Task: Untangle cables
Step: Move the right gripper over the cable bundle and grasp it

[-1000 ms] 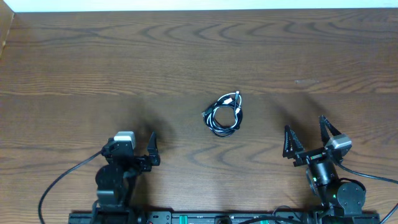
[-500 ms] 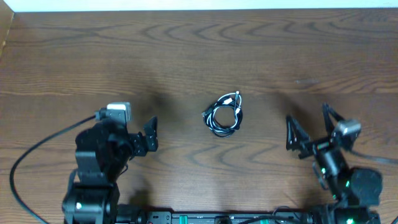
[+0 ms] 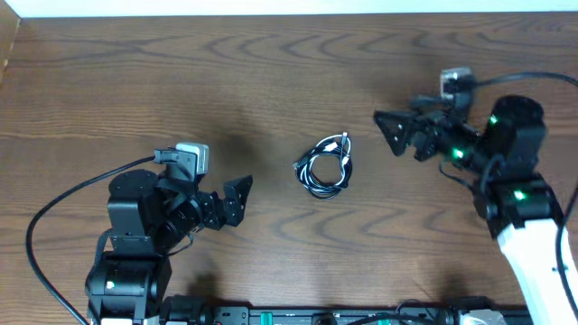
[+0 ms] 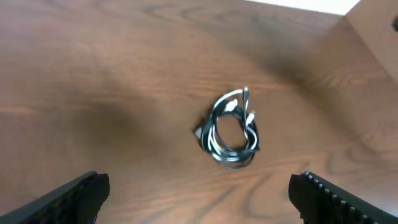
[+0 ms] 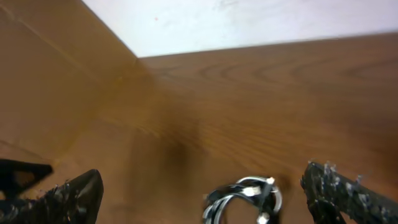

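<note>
The cables [image 3: 326,165] lie in one small tangled black coil with silver-tipped plugs at the middle of the wooden table. The coil also shows in the left wrist view [image 4: 232,130] and at the bottom of the right wrist view [image 5: 245,198]. My left gripper [image 3: 237,200] is open and empty, left of the coil and a little nearer the front. My right gripper [image 3: 395,134] is open and empty, right of the coil and slightly behind it. Neither gripper touches the cables.
The wooden table [image 3: 271,81] runs to a pale back edge at the top. A wooden side wall stands at the far left [image 3: 7,41]. Thick black arm cables [image 3: 533,81] trail from the left arm [image 3: 54,221] and the right arm.
Both arms have risen and swung in toward the coil. The right gripper moved far back and left; the left gripper moved right. The coil has not moved.
</note>
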You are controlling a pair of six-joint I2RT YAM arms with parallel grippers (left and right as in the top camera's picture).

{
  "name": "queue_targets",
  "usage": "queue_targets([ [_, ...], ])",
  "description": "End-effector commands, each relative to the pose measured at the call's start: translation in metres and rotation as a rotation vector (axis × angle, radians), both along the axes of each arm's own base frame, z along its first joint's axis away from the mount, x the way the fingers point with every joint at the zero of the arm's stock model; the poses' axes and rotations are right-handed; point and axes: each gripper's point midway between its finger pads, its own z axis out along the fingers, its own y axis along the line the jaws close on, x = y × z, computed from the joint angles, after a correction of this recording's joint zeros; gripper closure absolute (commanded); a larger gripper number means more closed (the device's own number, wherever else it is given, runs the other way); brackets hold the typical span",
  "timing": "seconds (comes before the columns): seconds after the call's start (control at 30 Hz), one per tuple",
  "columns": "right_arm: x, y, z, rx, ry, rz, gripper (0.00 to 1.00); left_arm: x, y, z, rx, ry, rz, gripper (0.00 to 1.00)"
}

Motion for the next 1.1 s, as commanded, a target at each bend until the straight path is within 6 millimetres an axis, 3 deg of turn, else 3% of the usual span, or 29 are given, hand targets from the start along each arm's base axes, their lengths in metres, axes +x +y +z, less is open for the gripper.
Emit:
queue_targets([
  [0.0,0.011,0.001,-0.034,0.079,0.24,-0.099,0.01,-0.002,0.006,0.0,-0.03,0.055,0.075,0.02],
  [0.1,0.013,-0.013,-0.084,0.023,0.441,-0.267,0.01,-0.004,0.011,-0.009,-0.036,0.118,0.12,0.02],
  [0.23,0.004,-0.001,-0.122,-0.072,0.546,-0.254,0.01,-0.007,0.011,-0.015,-0.066,0.232,0.156,0.02],
  [0.47,-0.019,0.046,-0.131,-0.263,0.442,-0.066,0.01,-0.014,0.01,-0.016,-0.045,0.457,0.161,0.02],
  [0.6,-0.031,0.048,-0.146,-0.417,0.428,-0.141,0.01,-0.012,-0.01,-0.009,-0.103,0.464,0.042,0.02],
  [0.7,-0.042,0.054,-0.154,-0.417,0.472,-0.192,0.01,-0.013,-0.013,-0.008,-0.114,0.464,0.017,0.02],
  [0.73,-0.045,0.058,-0.156,-0.399,0.485,-0.199,0.09,-0.013,-0.013,-0.008,-0.11,0.461,0.013,0.02],
  [0.8,-0.046,0.068,-0.161,-0.352,0.489,-0.209,0.18,-0.013,-0.013,-0.008,-0.105,0.455,0.007,0.02],
  [0.9,-0.043,0.086,-0.17,-0.337,0.415,-0.156,0.2,-0.013,-0.013,-0.008,-0.084,0.437,-0.018,0.02],
  [0.97,-0.04,0.096,-0.184,-0.42,0.292,-0.048,0.18,-0.013,-0.013,-0.008,-0.059,0.417,-0.045,0.02],
  [1.07,-0.035,0.093,-0.21,-0.627,0.147,0.086,0.15,-0.013,-0.013,-0.008,-0.03,0.395,-0.079,0.02],
])
